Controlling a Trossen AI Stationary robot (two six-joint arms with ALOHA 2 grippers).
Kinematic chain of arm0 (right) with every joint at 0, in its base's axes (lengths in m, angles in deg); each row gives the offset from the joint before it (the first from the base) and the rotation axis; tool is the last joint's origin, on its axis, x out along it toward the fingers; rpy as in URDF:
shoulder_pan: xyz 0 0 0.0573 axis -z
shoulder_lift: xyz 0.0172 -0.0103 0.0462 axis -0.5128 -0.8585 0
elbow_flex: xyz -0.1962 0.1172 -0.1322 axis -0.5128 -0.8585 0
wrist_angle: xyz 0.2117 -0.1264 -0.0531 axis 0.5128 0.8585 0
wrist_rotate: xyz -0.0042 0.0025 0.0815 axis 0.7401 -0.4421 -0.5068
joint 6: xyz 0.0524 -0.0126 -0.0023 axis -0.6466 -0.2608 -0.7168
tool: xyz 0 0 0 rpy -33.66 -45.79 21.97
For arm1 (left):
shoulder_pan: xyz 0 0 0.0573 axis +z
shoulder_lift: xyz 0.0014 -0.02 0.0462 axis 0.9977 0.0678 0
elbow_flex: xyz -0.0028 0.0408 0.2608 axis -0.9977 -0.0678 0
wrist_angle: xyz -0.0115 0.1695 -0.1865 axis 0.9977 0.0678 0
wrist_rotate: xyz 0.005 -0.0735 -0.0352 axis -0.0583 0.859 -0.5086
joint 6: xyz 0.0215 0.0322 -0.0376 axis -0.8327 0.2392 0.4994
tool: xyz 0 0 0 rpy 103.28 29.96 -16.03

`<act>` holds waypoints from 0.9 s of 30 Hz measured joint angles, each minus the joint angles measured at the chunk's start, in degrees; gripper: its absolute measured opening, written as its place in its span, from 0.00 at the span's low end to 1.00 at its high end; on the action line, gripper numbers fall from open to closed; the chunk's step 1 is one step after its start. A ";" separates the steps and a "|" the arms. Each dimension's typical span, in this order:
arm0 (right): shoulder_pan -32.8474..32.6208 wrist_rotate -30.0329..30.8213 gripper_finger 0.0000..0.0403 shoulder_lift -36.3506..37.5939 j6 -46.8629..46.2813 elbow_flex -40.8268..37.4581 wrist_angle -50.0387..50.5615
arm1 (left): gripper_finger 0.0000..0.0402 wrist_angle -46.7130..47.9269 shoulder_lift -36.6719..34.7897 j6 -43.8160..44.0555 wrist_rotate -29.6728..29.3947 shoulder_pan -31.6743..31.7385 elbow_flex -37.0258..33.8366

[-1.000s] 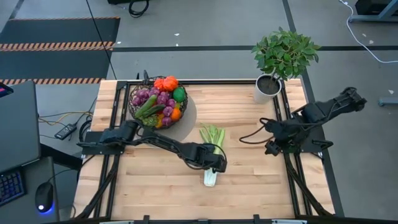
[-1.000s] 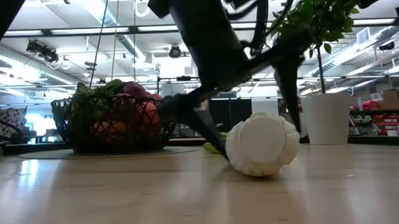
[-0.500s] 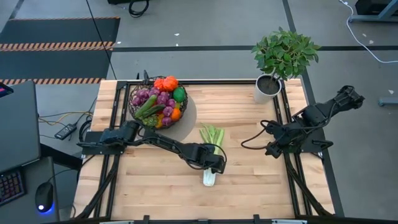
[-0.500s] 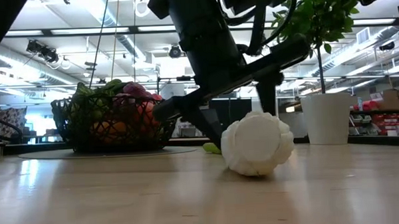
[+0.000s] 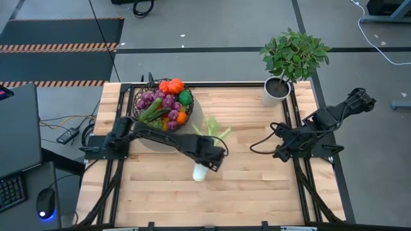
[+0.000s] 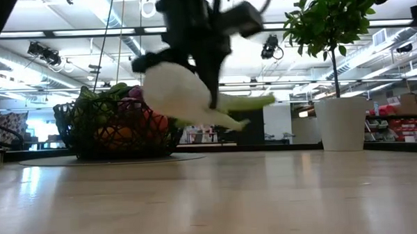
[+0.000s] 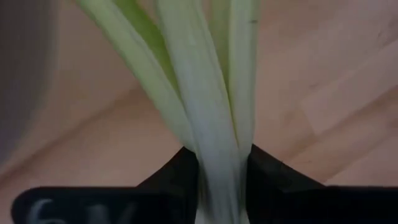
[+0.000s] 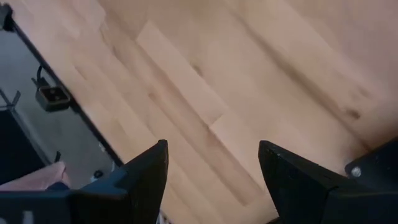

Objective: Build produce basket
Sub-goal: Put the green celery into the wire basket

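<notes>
The dark wire basket [image 5: 146, 115] stands at the table's far left, heaped with produce [image 5: 166, 102]: purple onions, peppers, an orange. In the low view the basket [image 6: 77, 132] rests on a round mat. My left gripper [image 5: 209, 156] is shut on the long white-green leek [image 5: 207, 149] above mid-table. The leek [image 6: 187, 97] hangs in the air, its white root end [image 5: 200, 172] toward the near edge and its green leaves [image 5: 216, 128] toward the far edge. My right gripper [image 5: 281, 152] waits open over the table's right side, nothing between its fingers [image 8: 146, 171]. My left gripper pinches the leek's stalk [image 7: 217, 146] between its two fingers [image 7: 177, 177], about midway along, where white turns to green. The fingers come from above, pointing steeply down, and lie across the stalk. The leek is lifted clear of the table, lying roughly level.
A leafy potted plant in a white pot [image 5: 276, 90] stands at the far right corner. Black rails [image 5: 117, 128] run along both sides of the table. Bare wood [image 5: 212, 199] stretches across the near half.
My left gripper has shut on the leek and risen with it, moving toward the table's left edge and the basket. The leek, which lay on the table, is now lifted clear, and its white end has swung toward the left.
</notes>
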 joint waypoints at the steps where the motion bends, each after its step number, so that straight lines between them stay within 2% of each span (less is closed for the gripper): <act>1: 0.00 0.99 0.63 0.05 0.26 0.00 -0.07 | 0.23 1.74 -1.33 -0.48 -0.51 0.31 -0.03; 9: 0.29 8.29 0.63 0.09 3.05 0.00 -0.20 | 0.25 16.65 -15.46 -1.47 -6.98 4.73 0.06; 14: 1.59 12.65 0.63 0.08 5.69 0.00 -0.75 | 0.25 28.28 -23.06 -2.19 -12.84 10.43 0.14; 21: 3.32 19.87 0.63 0.06 9.19 0.00 -5.67 | 0.25 29.58 -29.39 -10.79 -12.82 18.95 0.09; 27: 4.95 20.39 0.63 0.07 10.32 0.00 -7.61 | 0.26 32.64 -30.62 -19.10 -12.94 23.73 0.09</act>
